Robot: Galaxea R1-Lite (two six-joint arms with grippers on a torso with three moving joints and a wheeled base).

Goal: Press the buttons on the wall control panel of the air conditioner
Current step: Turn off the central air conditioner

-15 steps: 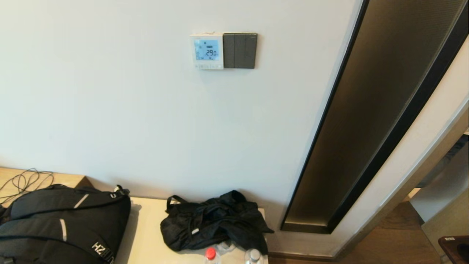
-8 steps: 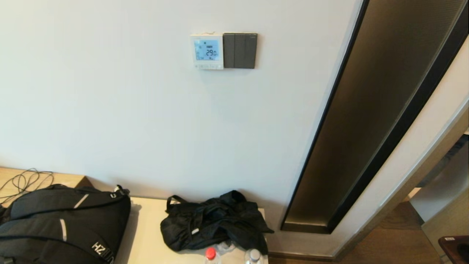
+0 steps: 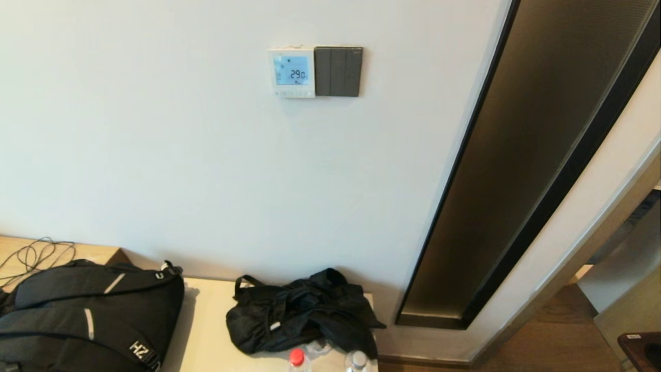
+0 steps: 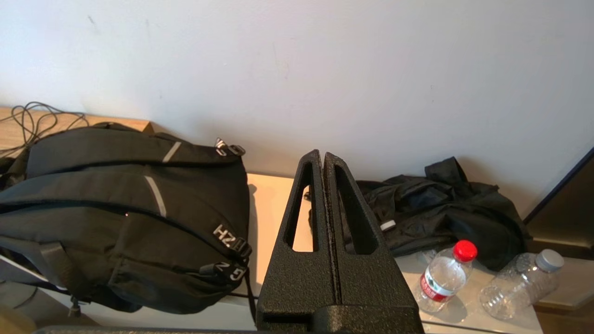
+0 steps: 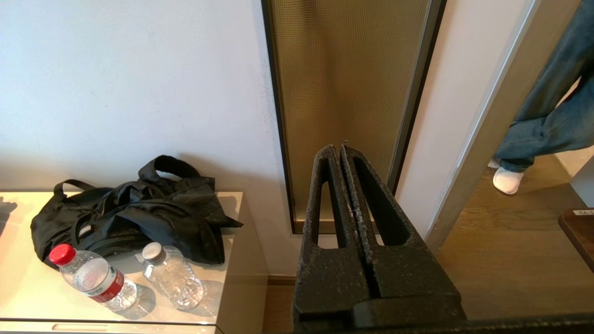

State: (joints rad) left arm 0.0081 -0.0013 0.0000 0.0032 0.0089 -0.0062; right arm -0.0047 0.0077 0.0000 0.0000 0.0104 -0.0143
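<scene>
Head view: panel (image 3: 291, 73), high on the wall (image 3: 155, 129), touching a dark triple switch (image 3: 338, 71) on its right; white square frame, lit blue screen reading 29.0, a row of small pale buttons (image 3: 294, 94) along its lower edge, too small to tell apart. Below, on a pale cabinet (image 3: 206, 320): backpack (image 3: 88, 320) at left, crumpled black bag (image 3: 302, 312) at centre, two bottles at the near edge. Neither arm shows here; no press has begun, by my judgement. Left wrist view: left gripper (image 4: 323, 160), jaws pressed together on nothing, low over the cabinet between backpack and bag, well below the panel, which is out of this view. Right wrist view: right gripper (image 5: 339, 150), jaws likewise together and empty, low before the brass-mesh wall strip (image 5: 343, 93), right of the bag; red-capped bottle (image 5: 90, 276) and grey-capped bottle (image 5: 171, 273) at left; a person's legs (image 5: 543, 120) at far right. Advice: closed jaws make a fair single tip; raise one arm, square it to the wall, touch one button only, clear of the switch, with light pressure.
</scene>
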